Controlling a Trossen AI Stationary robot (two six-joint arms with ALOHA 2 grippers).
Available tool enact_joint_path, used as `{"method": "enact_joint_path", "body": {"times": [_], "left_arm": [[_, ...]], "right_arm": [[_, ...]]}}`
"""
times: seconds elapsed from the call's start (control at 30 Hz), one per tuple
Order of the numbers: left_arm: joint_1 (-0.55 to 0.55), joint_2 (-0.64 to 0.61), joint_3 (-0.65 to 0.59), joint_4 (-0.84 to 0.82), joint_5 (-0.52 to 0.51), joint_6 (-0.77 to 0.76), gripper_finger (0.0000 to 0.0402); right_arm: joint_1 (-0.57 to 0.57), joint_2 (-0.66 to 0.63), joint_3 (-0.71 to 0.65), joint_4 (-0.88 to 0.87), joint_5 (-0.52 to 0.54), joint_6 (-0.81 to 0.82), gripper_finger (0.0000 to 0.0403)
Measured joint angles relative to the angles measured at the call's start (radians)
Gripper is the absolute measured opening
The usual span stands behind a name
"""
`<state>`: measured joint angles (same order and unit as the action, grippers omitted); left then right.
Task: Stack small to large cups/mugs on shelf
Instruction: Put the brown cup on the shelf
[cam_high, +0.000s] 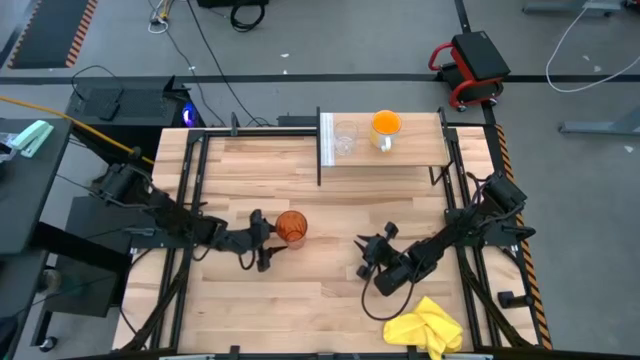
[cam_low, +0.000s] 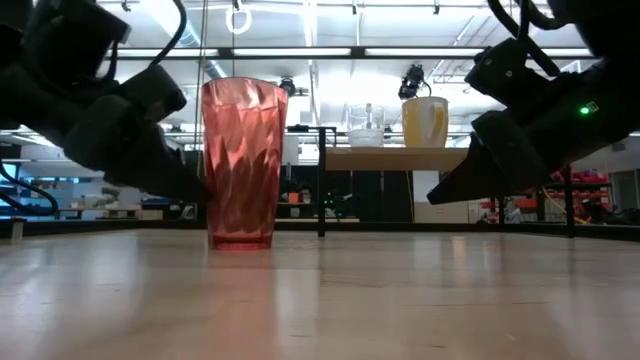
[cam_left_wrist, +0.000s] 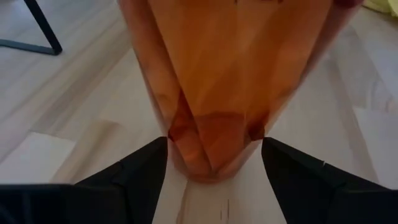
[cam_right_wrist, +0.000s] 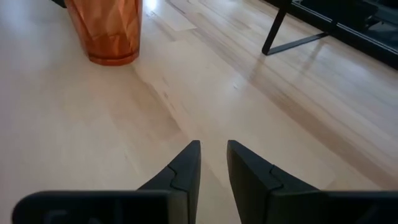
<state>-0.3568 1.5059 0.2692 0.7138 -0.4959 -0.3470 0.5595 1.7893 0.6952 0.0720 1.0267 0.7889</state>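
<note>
Tumbler (cam_high: 290, 227), amber-orange and faceted, upright on the wooden tabletop (cam_high: 300, 300), well apart from the shelf (cam_high: 400, 155). Left gripper (cam_high: 264, 243) spread around its base, one finger (cam_left_wrist: 134, 177) on either side; whether they touch it, unclear. Clear glass cup (cam_high: 345, 138) and orange mug (cam_high: 385, 127) side by side on the shelf, yellow cloth (cam_high: 428, 327) at the near edge. Right gripper (cam_right_wrist: 213, 165) low over bare wood, fingers slightly parted, nothing between them.
</note>
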Motion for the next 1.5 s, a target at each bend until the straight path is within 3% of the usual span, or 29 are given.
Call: {"method": "enact_joint_path", "body": {"times": [0.33,0.53,1.2,1.5], "left_arm": [[0.081,0.0,0.056,0.0,0.145,0.059,0.027],[0.087,0.0,0.088,0.0,0.148,0.123,0.027],[0.099,0.0,0.118,-0.008,0.185,0.069,0.027],[0.107,0.0,0.118,0.012,0.187,0.064,0.0285]], "right_arm": [[-0.025,-0.001,0.0,0.071,0.0,-0.08,0.0087],[-0.043,-0.001,0.0,0.072,-0.012,-0.086,0.0084],[-0.043,-0.001,0.0,0.1,-0.012,-0.083,0.0082],[-0.104,-0.001,0.0,0.301,-0.114,-0.292,0.0075]]}}
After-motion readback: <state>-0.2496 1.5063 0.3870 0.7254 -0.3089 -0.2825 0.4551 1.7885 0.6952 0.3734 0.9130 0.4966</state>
